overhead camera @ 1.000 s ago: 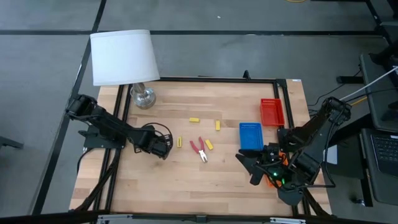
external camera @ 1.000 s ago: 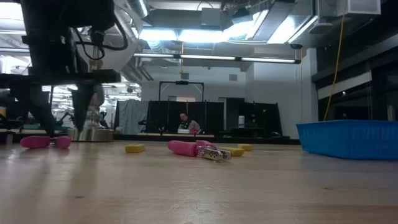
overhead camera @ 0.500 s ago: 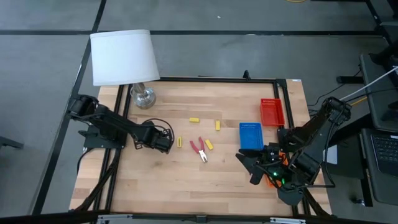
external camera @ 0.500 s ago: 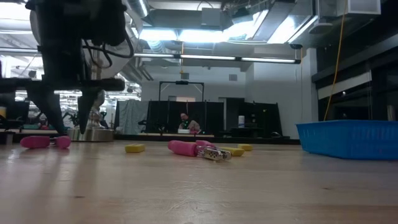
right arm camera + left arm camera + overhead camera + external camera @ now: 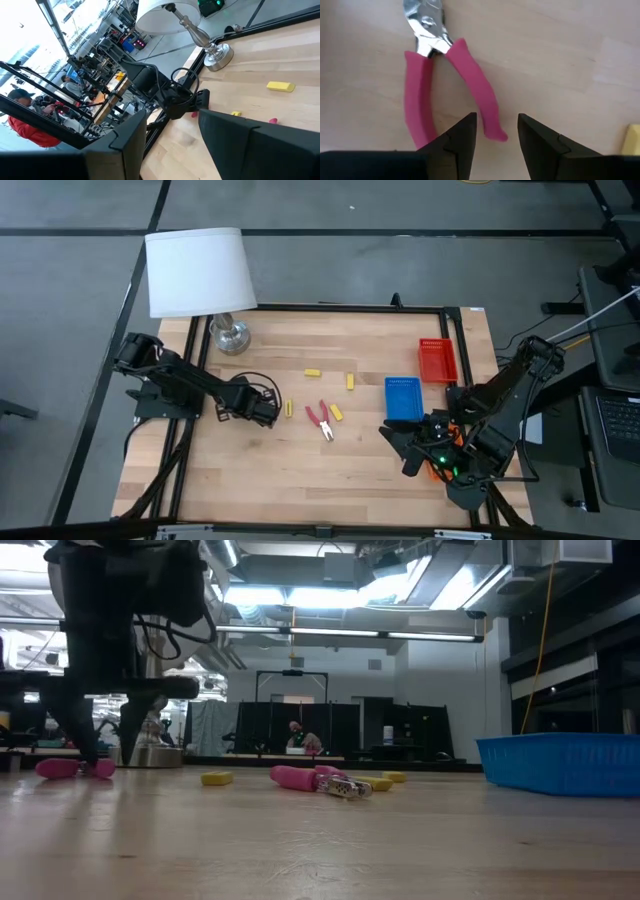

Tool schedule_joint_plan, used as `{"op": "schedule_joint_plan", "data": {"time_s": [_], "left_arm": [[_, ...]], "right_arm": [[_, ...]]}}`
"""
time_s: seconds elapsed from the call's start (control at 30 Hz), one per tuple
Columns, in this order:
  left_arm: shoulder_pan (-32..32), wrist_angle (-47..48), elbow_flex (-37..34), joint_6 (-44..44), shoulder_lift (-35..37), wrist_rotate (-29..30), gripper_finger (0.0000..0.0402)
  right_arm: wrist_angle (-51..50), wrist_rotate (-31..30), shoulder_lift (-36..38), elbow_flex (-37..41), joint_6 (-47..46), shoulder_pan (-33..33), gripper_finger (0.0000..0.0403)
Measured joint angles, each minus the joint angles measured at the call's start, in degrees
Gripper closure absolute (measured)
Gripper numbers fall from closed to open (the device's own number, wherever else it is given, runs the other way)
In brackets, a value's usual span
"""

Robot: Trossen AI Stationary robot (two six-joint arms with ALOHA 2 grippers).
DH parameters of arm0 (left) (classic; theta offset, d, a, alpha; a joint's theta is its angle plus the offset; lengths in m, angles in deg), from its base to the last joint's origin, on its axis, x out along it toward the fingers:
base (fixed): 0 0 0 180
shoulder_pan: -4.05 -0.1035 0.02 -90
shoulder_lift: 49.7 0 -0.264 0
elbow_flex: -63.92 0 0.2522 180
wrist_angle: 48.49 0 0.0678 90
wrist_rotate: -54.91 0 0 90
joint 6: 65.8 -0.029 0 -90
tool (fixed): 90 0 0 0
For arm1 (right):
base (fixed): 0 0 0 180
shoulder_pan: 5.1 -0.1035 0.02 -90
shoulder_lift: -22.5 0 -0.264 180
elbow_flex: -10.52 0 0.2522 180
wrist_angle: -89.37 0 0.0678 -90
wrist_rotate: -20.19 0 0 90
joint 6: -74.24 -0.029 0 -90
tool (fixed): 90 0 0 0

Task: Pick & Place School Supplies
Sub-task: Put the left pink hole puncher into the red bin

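Observation:
My left gripper [image 5: 268,410] is open and points down over a pair of pink-handled, silver-tipped pliers [image 5: 445,75] lying flat on the wood. In the left wrist view its fingers stand on either side of one handle's free end [image 5: 495,131], apart from it. In the low view the gripper [image 5: 105,750] hangs just above those pliers [image 5: 70,768]. A second pair of pliers [image 5: 320,420] lies at mid-table. Small yellow oblong pieces [image 5: 289,409] [image 5: 336,413] [image 5: 313,372] lie flat around it. My right gripper [image 5: 398,442] waits open near the table's right near corner.
A blue tray [image 5: 403,398] and a red tray [image 5: 437,360] sit on the table's right side. A white-shaded lamp [image 5: 198,272] stands at the far left corner. A black frame rail [image 5: 190,370] runs along the left edge. Bare wood lies along the near edge.
My left gripper has barely moved and has partly closed. The pliers and yellow pieces have not moved.

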Motion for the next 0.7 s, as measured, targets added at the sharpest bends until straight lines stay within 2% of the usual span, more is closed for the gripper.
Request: {"op": "schedule_joint_plan", "data": {"time_s": [0.33, 0.43, 0.57, 0.7], "left_arm": [[-1.1, -4.9, -3.1, 0.0, -0.1, -0.8, 0.0265], [-1.0, -4.8, -3.2, 0.0, -0.1, -0.5, 0.0293], [1.0, -6.0, -3.3, -1.0, -0.1, 1.4, 0.0368], [4.3, -10.7, -3.3, -4.8, -0.1, 4.2, 0.0373]], "right_arm": [[0.0, 0.2, 0.0, 0.0, 0.0, 0.0, 0.0217], [0.0, 0.2, 0.0, 0.0, 0.0, 0.0, 0.0217], [0.0, 0.4, 0.0, 0.0, 0.0, 0.0, 0.0217], [0.0, -0.5, 0.0, 0.0, 0.0, 0.0, 0.0217]]}}
